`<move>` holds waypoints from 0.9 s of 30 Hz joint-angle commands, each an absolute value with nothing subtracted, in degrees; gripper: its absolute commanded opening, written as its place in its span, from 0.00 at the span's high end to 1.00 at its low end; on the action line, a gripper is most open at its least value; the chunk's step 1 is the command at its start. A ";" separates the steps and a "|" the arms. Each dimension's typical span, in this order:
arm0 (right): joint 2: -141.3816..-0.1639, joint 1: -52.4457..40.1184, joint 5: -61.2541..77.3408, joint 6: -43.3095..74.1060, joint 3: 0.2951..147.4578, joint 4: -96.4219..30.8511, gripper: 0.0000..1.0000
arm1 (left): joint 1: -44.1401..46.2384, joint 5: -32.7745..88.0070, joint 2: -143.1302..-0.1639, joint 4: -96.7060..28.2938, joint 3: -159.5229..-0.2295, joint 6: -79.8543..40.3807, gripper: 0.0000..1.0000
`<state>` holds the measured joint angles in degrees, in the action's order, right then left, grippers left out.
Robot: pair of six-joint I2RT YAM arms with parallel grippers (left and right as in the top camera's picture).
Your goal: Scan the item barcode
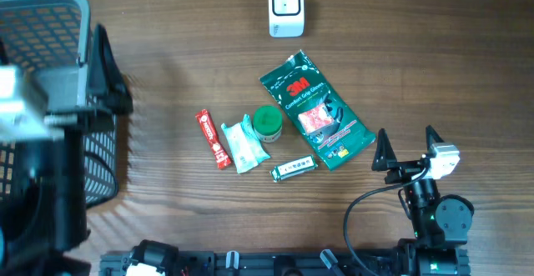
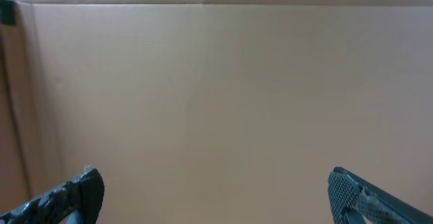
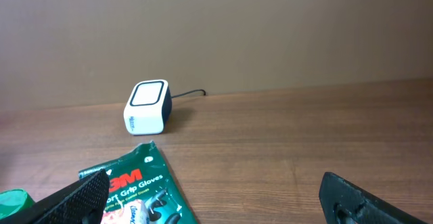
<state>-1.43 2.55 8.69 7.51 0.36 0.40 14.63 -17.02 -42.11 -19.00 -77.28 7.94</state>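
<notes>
The white barcode scanner [image 1: 285, 7] stands at the back of the table, also seen in the right wrist view as the scanner [image 3: 147, 107]. Items lie mid-table: a green 3M gloves pack [image 1: 315, 109] [image 3: 135, 190], a green round lid [image 1: 267, 120], a white-green packet [image 1: 244, 144], a red stick pack [image 1: 213, 139] and a small bar [image 1: 294, 168]. My right gripper [image 1: 406, 134] [image 3: 213, 193] is open and empty, just right of the gloves pack. My left gripper [image 2: 215, 190] is open and empty, facing a beige cardboard wall [image 2: 216, 82].
A plastic basket [image 1: 50, 26] stands at the far left, with my left arm [image 1: 33, 101] over it. A cable runs from the scanner to the back edge. The right arm's base [image 1: 438, 218] sits at the front right.
</notes>
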 commanded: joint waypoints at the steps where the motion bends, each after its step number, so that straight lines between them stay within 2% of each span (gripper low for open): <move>1: -1.30 2.48 8.32 7.88 0.30 0.58 0.00 | 11.25 -11.79 -36.03 -15.55 -72.10 5.26 0.00; 5: -1.30 2.48 8.32 7.86 0.30 0.58 0.00 | 4.60 -7.55 -28.34 -10.85 -67.02 5.32 0.00; 9: -1.30 2.48 8.32 7.88 0.30 0.58 0.00 | -1.39 4.91 -21.32 -11.73 -65.08 5.28 0.00; 12: -1.30 2.48 8.32 7.88 0.30 0.58 0.00 | -4.51 8.80 -15.40 -14.31 -64.64 5.26 0.00; 20: -1.30 2.48 8.32 7.88 0.30 0.58 0.00 | -3.16 9.69 -0.14 -19.00 -63.18 3.31 0.00; 27: -1.30 2.48 8.32 7.88 0.30 0.58 0.00 | -3.16 4.62 -0.32 -18.41 -60.53 4.23 0.00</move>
<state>-1.43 2.55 8.69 7.51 0.36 0.40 -3.33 7.99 -0.36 -20.03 -61.45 4.34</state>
